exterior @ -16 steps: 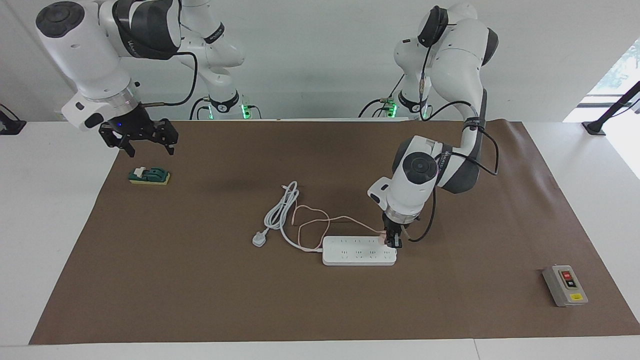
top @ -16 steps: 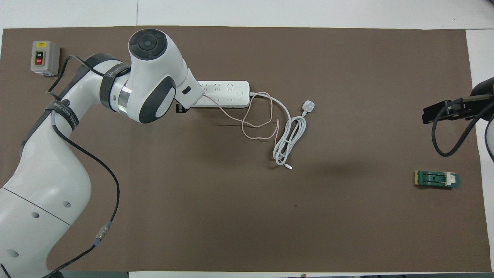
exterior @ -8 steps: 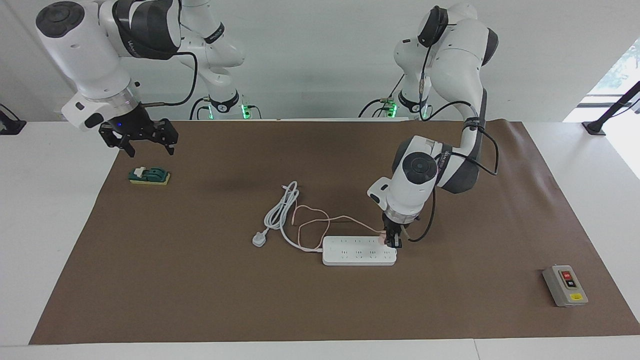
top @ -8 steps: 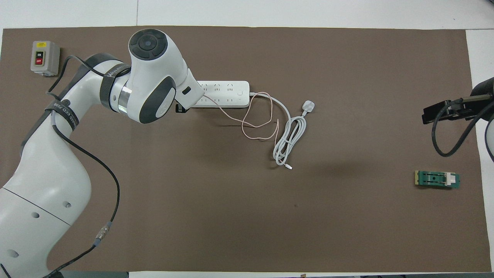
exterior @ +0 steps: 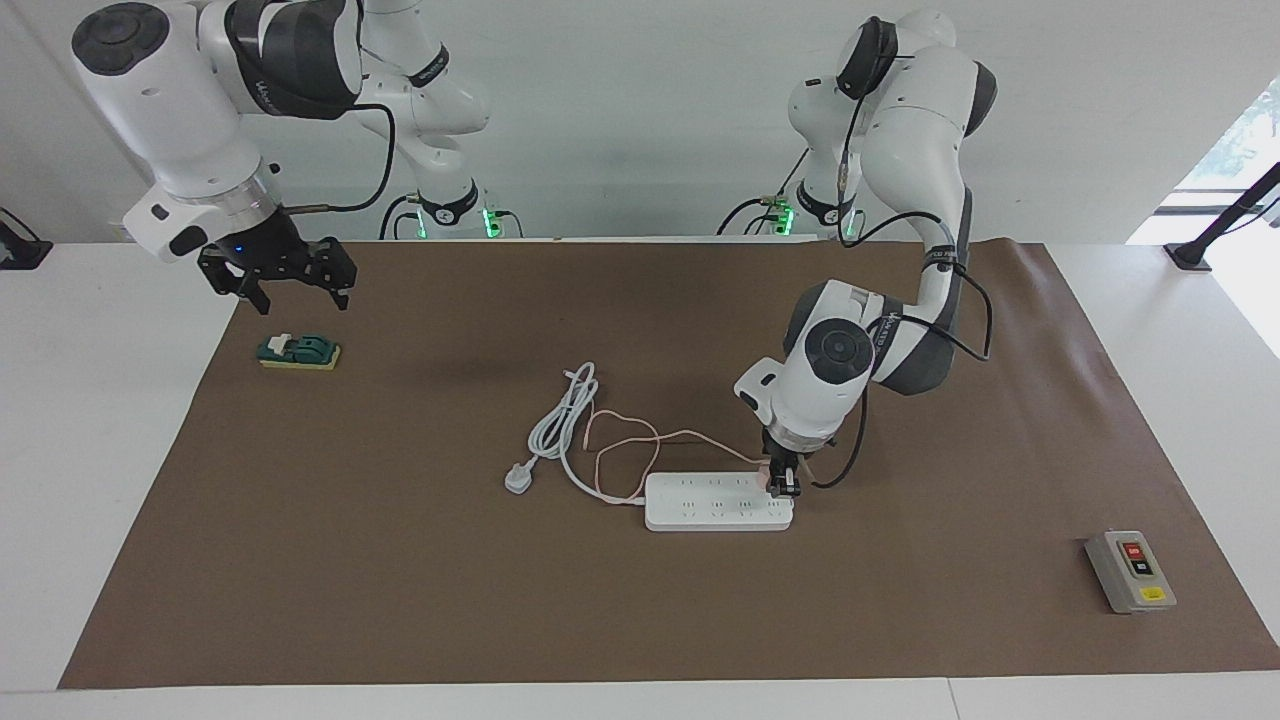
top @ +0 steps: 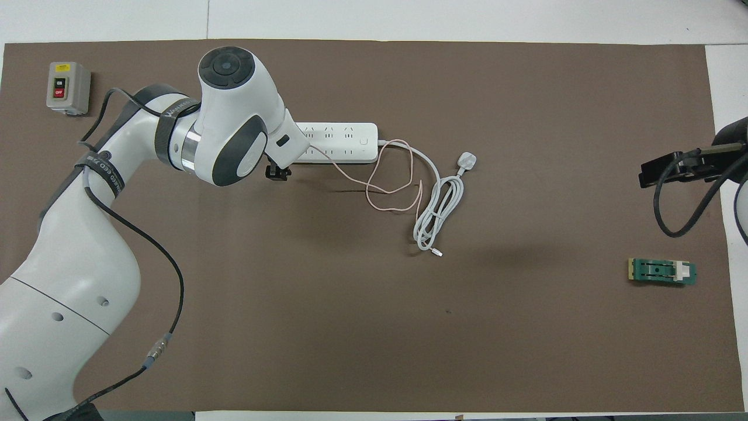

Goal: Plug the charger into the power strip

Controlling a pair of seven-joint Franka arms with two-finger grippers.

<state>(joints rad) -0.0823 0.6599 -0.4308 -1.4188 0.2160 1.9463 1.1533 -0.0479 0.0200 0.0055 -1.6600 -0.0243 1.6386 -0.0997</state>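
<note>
At the power strip's end toward the left arm, left claw was down on the power strip, pointing straight down at the outlet row nearer the robots. Couldn't tell whether that claw was apart or together, nor whether it gripped anything.

Charger: only a sliver of pale pink showed, right at the claw tip and on the strip's top face. Couldn't tell whether it was fully seated in the socket. Its thin pink cable ran off that end, looped over the brown mat on the worktop nearer the robots than the strip, and crossed the strip's thick white cord.

Strip lay flat near the middle of the mat, long axis running between the two arms' ends. The white cord left its end toward the right arm, was bundled up near there, and ended in a rounded white plug lying on the mat just beside the bundle.

Right claw waited up in the air with its tips apart and empty, over the mat edge at the right arm's end, near a small green part. A grey switch box sat well apart from the strip, at the left arm's end.
</note>
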